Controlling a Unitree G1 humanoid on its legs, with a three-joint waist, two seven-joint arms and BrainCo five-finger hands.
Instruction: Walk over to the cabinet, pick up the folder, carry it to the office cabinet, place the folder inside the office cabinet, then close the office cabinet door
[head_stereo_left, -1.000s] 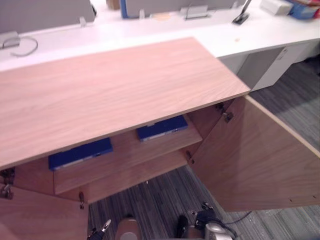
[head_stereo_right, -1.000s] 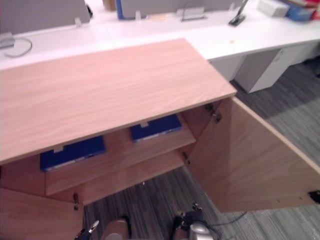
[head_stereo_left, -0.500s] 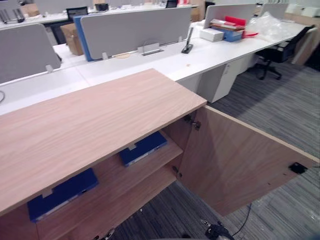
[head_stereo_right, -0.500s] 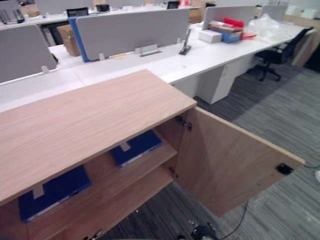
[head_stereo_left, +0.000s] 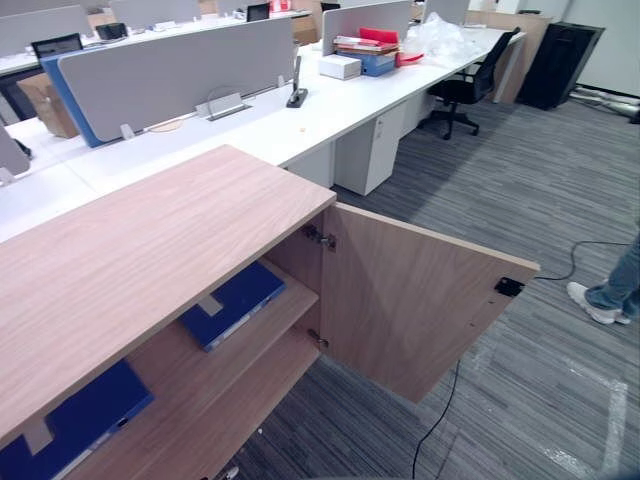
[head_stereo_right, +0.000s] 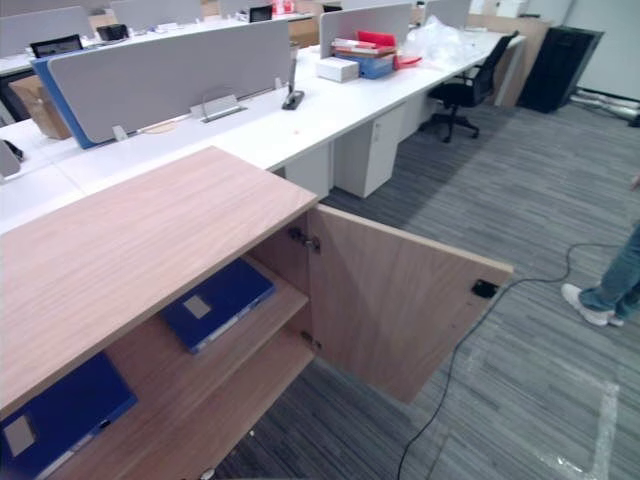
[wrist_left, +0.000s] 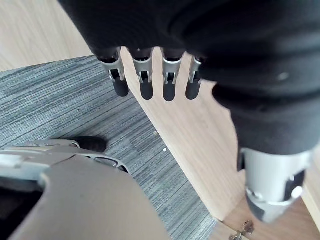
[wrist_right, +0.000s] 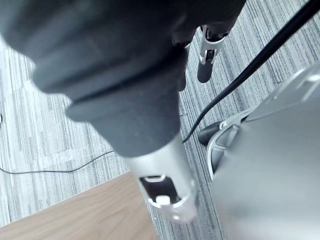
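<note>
Folder (head_stereo_left: 75, 425), blue, flat at left end of shelf (head_stereo_left: 285, 300) inside cabinet (head_stereo_left: 150, 250); second blue folder (head_stereo_left: 232, 303) further right. Door (head_stereo_left: 410, 300) swung wide. Left hand (wrist_left: 142, 75) released, fingers straight above wooden panel's edge; right hand (wrist_right: 206, 52) relaxed, grasping nothing. Person's leg (head_stereo_left: 615, 285) far right.

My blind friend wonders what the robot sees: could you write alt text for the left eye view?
A wooden cabinet stands with its door swung open, showing a blue folder and a second folder lying flat on the shelf. Behind it run white desks with grey dividers; a person's leg shows at the right edge, on grey carpet.
</note>
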